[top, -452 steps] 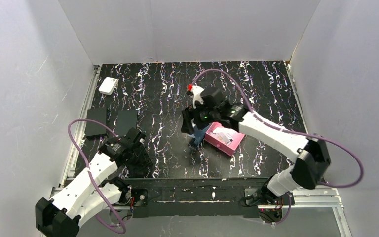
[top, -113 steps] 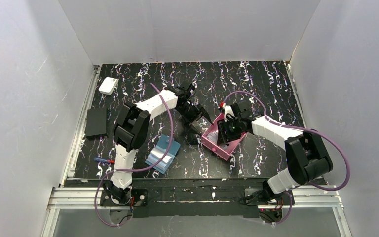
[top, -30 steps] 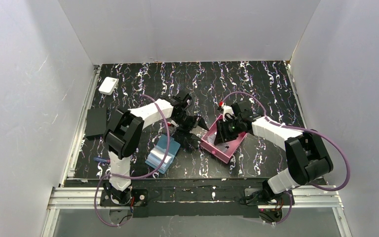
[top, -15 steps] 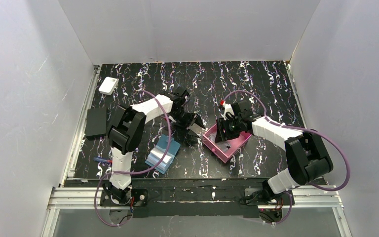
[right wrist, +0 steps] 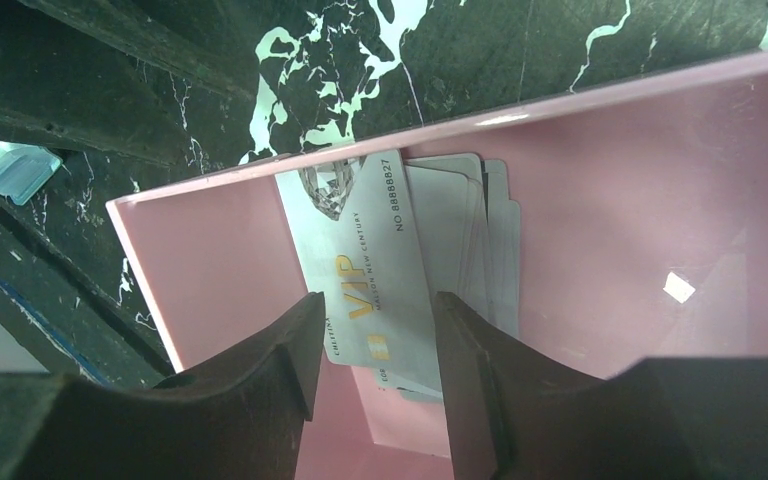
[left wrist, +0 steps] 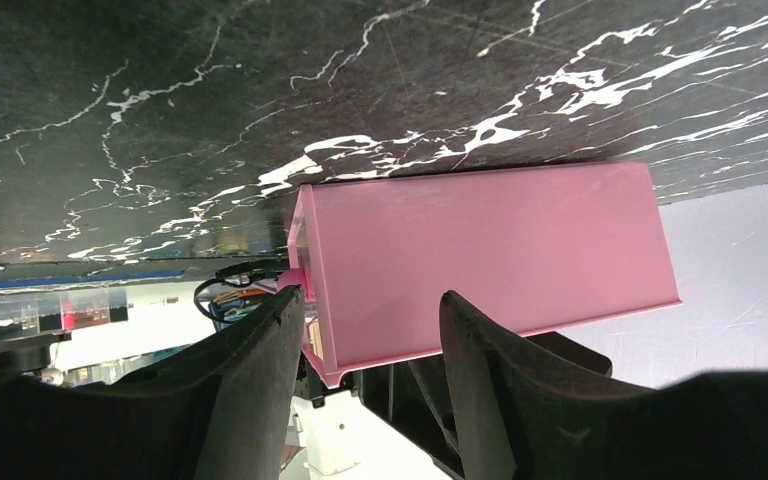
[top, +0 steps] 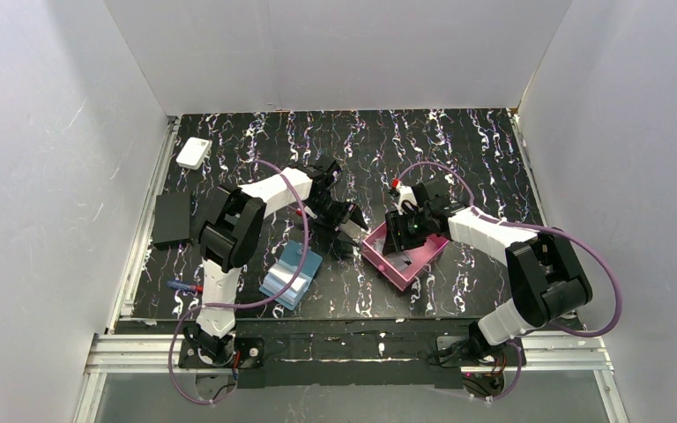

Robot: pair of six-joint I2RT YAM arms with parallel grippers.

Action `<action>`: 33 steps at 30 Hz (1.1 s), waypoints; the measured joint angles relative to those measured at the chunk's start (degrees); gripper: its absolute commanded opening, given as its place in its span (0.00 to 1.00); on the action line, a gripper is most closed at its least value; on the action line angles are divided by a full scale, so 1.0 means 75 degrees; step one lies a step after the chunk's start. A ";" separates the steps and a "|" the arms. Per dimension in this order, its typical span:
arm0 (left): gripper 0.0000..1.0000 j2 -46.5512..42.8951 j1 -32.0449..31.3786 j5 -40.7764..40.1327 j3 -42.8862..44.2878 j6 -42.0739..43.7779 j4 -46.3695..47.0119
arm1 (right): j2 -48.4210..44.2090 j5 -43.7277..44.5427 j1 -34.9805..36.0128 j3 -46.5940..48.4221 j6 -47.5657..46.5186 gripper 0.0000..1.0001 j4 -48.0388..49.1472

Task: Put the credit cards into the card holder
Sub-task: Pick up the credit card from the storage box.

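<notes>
The credit cards (right wrist: 360,240) are a leaning stack inside the pink tray (right wrist: 210,270), with a grey-white VIP card on top. My right gripper (right wrist: 375,300) is open with its fingers on either side of that card's lower end; touch is unclear. From above, the right gripper (top: 399,236) reaches into the tray (top: 423,260). The left gripper (top: 350,227) is open at the tray's left side. Its fingers (left wrist: 260,380) flank a corner of the tray's outer wall (left wrist: 480,250). The card holder (top: 291,271) lies open and blue on the table, left of the tray.
A black flat slab (top: 172,218) lies at the left edge of the marbled mat. A small white box (top: 194,152) sits at the far left corner. White walls enclose the mat on three sides.
The pink tray has turned and shifted a little under the two grippers. My left gripper has drawn slightly back toward the left. The card holder has stayed put.
</notes>
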 measured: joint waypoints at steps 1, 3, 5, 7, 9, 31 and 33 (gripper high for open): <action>0.51 0.0006 0.0000 0.0000 0.0000 0.0000 -0.0015 | 0.0003 -0.0003 0.0000 0.0000 -0.0003 0.50 0.0000; 0.51 0.0006 0.0000 0.0003 0.0000 0.0000 -0.0015 | 0.0003 -0.0009 0.0000 0.0000 -0.0023 0.48 -0.0006; 0.51 0.0006 0.0000 0.0003 0.0000 0.0000 -0.0020 | 0.0003 -0.0023 0.0000 0.0000 -0.0041 0.45 -0.0012; 0.51 0.0006 0.0000 0.0006 0.0003 0.0000 -0.0017 | 0.0000 -0.0044 -0.0003 0.0000 -0.0085 0.43 -0.0017; 0.52 0.0006 0.0000 0.0003 0.0003 0.0000 -0.0020 | -0.0003 -0.0099 -0.0006 0.0000 -0.0096 0.41 -0.0035; 0.52 0.0012 0.0000 0.0009 0.0166 -0.0003 -0.0020 | -0.0204 -0.1145 -0.0003 0.0434 -0.0152 0.28 -0.0866; 0.52 0.0015 0.0000 0.0012 0.0181 -0.0003 -0.0017 | -0.0204 -0.1387 -0.0003 0.0501 -0.0166 0.28 -0.0927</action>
